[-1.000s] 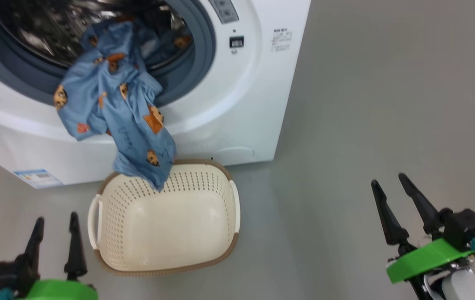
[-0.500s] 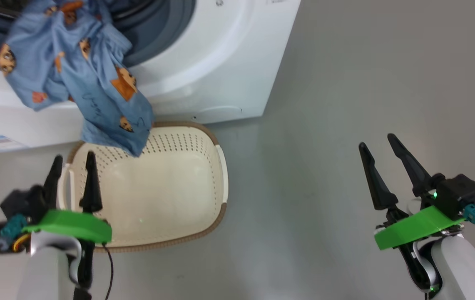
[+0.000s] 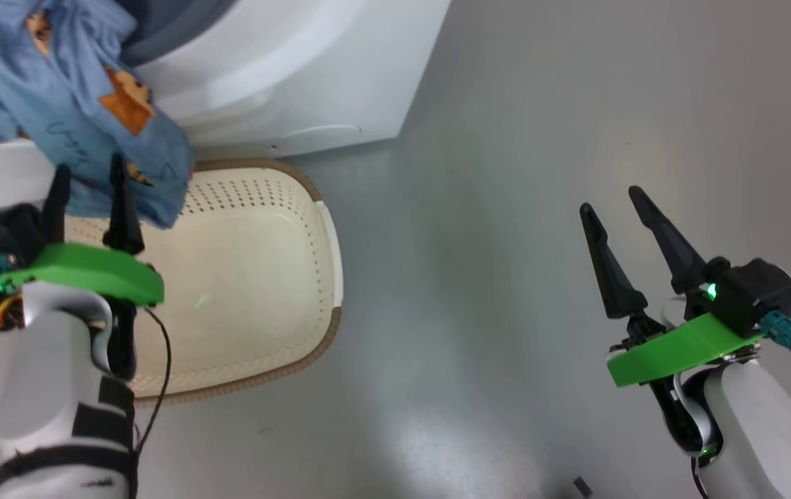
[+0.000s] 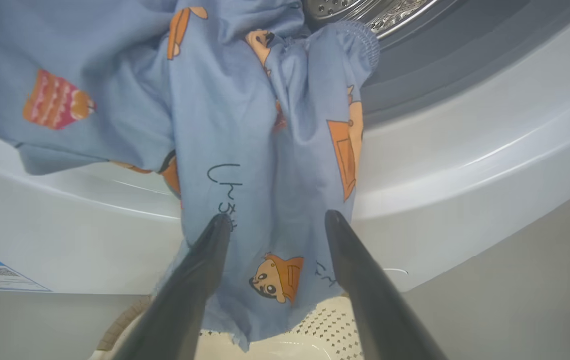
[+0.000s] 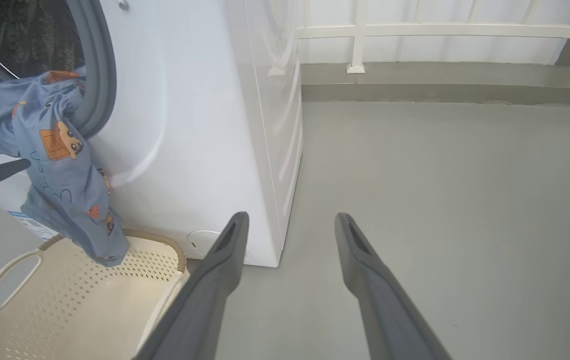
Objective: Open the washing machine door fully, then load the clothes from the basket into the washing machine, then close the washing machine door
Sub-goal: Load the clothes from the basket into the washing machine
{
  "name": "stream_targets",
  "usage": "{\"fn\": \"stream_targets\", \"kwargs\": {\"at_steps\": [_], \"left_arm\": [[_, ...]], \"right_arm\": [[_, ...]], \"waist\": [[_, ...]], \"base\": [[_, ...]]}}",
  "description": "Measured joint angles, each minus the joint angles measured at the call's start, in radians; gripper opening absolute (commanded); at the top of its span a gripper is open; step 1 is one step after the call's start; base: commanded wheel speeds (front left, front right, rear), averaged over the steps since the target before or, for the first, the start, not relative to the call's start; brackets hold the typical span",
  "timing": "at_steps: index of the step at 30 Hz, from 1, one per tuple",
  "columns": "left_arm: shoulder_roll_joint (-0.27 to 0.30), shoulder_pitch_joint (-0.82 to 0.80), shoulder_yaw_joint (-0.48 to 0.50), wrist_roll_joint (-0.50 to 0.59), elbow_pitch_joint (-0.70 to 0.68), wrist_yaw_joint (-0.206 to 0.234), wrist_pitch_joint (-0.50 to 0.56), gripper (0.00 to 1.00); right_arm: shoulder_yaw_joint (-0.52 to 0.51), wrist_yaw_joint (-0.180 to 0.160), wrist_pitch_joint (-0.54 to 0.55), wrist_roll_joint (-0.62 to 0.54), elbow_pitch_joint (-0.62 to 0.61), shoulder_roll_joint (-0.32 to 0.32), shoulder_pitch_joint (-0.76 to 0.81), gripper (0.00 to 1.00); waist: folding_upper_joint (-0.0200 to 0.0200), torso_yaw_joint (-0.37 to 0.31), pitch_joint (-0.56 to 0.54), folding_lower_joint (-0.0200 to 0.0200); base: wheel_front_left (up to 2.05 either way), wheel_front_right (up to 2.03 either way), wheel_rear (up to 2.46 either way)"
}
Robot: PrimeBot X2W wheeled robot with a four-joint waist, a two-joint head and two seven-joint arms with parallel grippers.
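Clothes [image 3: 76, 118] hang from the washer [image 3: 284, 76] opening, lower end dangling into the basket [image 3: 329, 235] (set just before the washer). Left gripper [image 3: 89, 166]: fingers apart, just before the hanging cloth. Right gripper [image 3: 610, 199]: fingers apart, holding nothing, over floor [image 3: 506, 208].

A bare laundry space, more test room than home: a white front-loading washing machine [image 5: 205, 125] on a plain grey floor [image 5: 439, 200], a white panelled wall [image 5: 439, 45] behind, a cream basket [image 5: 65, 305] at its foot.
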Motion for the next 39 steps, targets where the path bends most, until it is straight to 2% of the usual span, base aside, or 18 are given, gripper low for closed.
{"fn": "stream_targets", "kwargs": {"at_steps": [9, 11, 14, 17, 22, 26, 32, 39], "left_arm": [[0.011, -0.119, 0.024, 0.014, 0.097, 0.005, 0.0, 1.0], [0.017, -0.136, 0.036, 0.019, 0.118, 0.022, 0.0, 1.0], [0.03, -0.157, 0.055, 0.03, 0.15, 0.075, 0.0, 1.0], [0.047, -0.174, 0.074, 0.036, 0.167, 0.103, 0.0, 1.0], [0.067, -0.185, 0.085, 0.044, 0.179, 0.121, 0.0, 1.0], [0.08, -0.198, 0.09, 0.045, 0.199, 0.12, 0.0, 1.0], [0.101, -0.242, 0.092, 0.044, 0.213, 0.067, 0.0, 1.0], [0.098, -0.258, 0.071, 0.043, 0.228, 0.021, 0.0, 1.0]], "right_arm": [[0.002, 0.0, 0.0, 0.0, -0.006, 0.008, -0.032, 0.89], [0.002, 0.0, 0.0, 0.0, -0.006, 0.009, -0.033, 0.88], [0.002, 0.0, 0.0, -0.002, -0.008, 0.009, -0.033, 0.88], [0.001, 0.0, 0.0, -0.002, -0.012, 0.011, -0.034, 0.88], [-0.001, 0.0, 0.0, -0.002, -0.014, 0.012, -0.034, 0.88], [0.001, 0.0, 0.0, -0.002, -0.015, 0.012, -0.035, 0.89], [0.016, 0.0, 0.0, -0.002, -0.017, 0.012, -0.056, 0.88], [0.015, 0.0, 0.0, -0.001, -0.017, 0.012, -0.056, 0.87]], "waist": [[0.0, -0.045, 0.06, 0.0], [0.0, -0.052, 0.067, 0.0001], [0.0, -0.058, 0.076, 0.0001], [0.0, -0.06, 0.083, 0.0001], [0.0, -0.059, 0.087, 0.0001], [0.0, -0.06, 0.09, 0.0001], [0.0, -0.071, 0.091, 0.0001], [0.0, -0.072, 0.088, 0.0001]], "base": [[0.0, 0.0, 0.0], [0.0, 0.0, 0.0], [0.0, 0.0, 0.0], [0.0, 0.0, 0.0], [0.0, 0.0, 0.0], [0.0, 0.0, 0.0], [0.0, 0.0, 0.0], [0.0, 0.0, 0.0]]}}
